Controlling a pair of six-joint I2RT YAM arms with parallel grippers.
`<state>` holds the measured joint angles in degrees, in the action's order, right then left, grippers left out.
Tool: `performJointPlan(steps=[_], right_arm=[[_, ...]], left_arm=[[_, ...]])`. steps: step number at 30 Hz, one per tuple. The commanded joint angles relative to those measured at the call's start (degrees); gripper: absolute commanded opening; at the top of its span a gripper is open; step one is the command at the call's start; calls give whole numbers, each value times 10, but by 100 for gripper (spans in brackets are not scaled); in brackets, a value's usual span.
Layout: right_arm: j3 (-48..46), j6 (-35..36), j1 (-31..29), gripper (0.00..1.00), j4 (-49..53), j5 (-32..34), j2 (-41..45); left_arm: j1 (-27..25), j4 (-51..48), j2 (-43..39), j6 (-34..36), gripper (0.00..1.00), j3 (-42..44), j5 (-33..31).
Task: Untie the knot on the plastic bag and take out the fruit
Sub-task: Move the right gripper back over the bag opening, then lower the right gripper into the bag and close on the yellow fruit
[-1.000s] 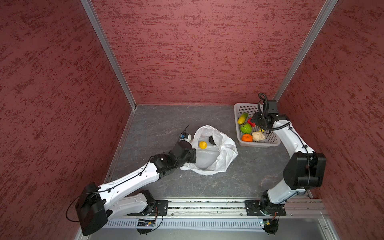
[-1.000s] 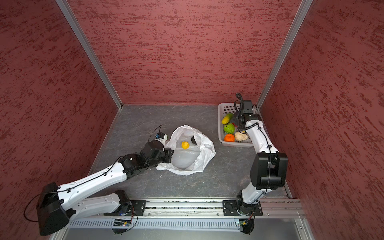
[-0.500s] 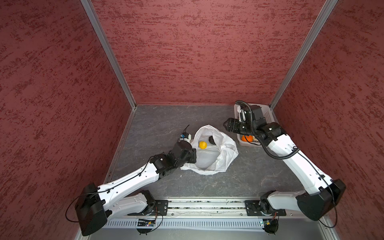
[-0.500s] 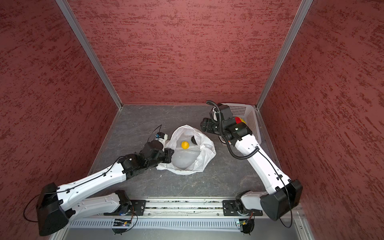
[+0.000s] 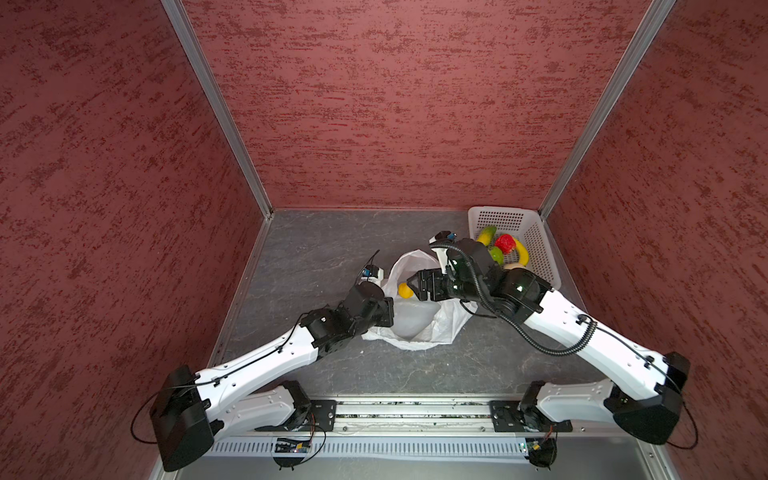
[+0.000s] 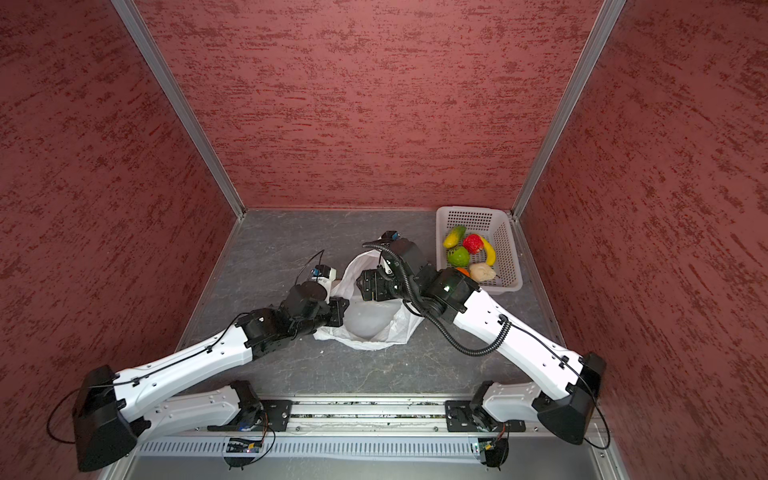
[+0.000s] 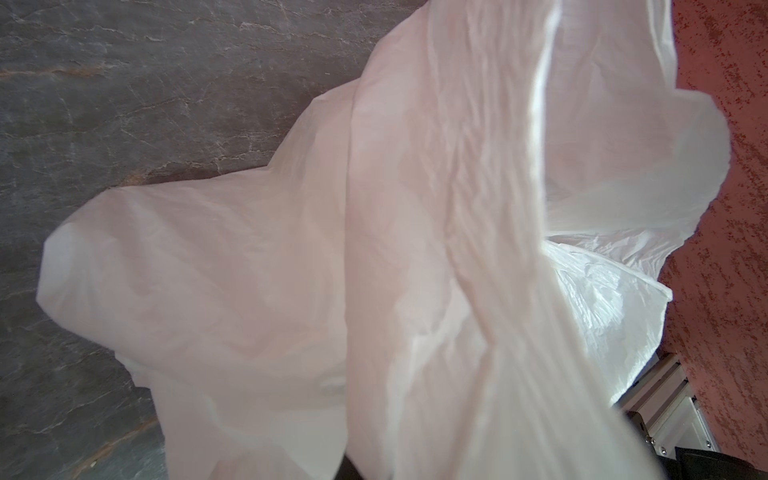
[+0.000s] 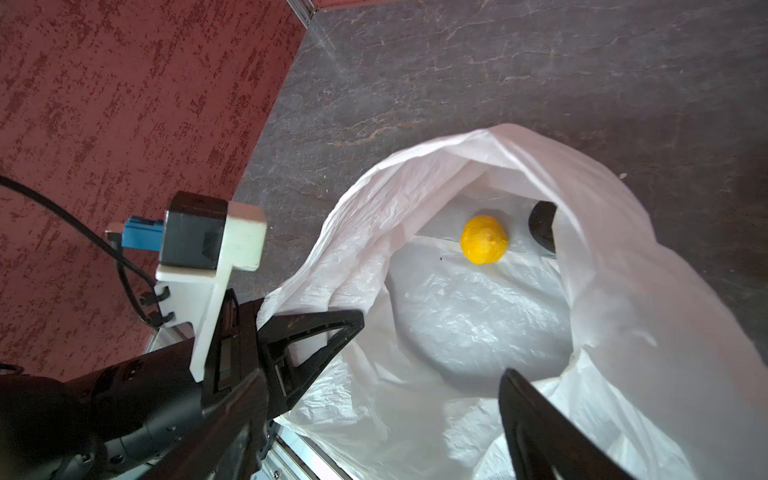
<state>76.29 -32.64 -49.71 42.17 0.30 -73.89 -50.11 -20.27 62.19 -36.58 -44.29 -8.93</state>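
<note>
— On the grey table [image 5: 316,249], just beyond the near rail [image 5: 411,409]: the plastic bag [image 5: 419,328], crumpled, mouth gaping upward.
— Held how?
— Pinched at its left rim by the left gripper [image 5: 387,309], fingers [image 8: 316,322] clamped tight on the white film; plain in both top views and from the right wrist.
— Inside?
— One yellow fruit [image 8: 484,240] on the bag's floor, toward the far side. Just beside it, a small dark piece [image 8: 540,226], half under a fold; impossible to name.
— Above the opening?
— The right gripper [image 5: 415,286], poised over the mouth near the yellow fruit, jaws spread wide, gripping nothing.
— Farther back?
— In the far right corner, close to the bag, a white perforated basket [image 6: 473,212]. Lying in it: a yellow-green oblong [image 6: 454,236], a red berry [image 6: 473,243], a green apple [image 6: 458,257], a banana [image 6: 491,252], a beige round piece [image 6: 483,272] and, partly behind the right arm [image 6: 478,316], an orange ball [image 6: 462,270]. All bunched together, berry between oblong and banana.
</note>
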Motion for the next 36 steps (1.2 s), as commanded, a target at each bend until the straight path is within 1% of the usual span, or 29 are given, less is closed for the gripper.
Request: performJointPlan(steps=[1, 11, 18, 19, 26, 36], right_arm=[[-36, -9, -16, 88, -33, 30, -6], [-161, 24, -29, 87, -139, 38, -34], [-172, 33, -29, 86, -179, 27, -91], [-175, 32, -29, 86, -188, 24, -109], [-175, 19, -23, 86, -223, 27, -160], [-180, -33, 18, 85, -313, 25, -217]], left_arm=[[-1, 6, -5, 4, 0, -1, -4], [-3, 10, -2, 4, 0, -4, -7], [-3, 9, 1, 6, 0, -12, -8], [-3, 9, 1, 6, 0, -14, -9], [-2, 13, 2, 8, 0, -14, -8], [-3, 25, 3, 10, 0, -9, -1]])
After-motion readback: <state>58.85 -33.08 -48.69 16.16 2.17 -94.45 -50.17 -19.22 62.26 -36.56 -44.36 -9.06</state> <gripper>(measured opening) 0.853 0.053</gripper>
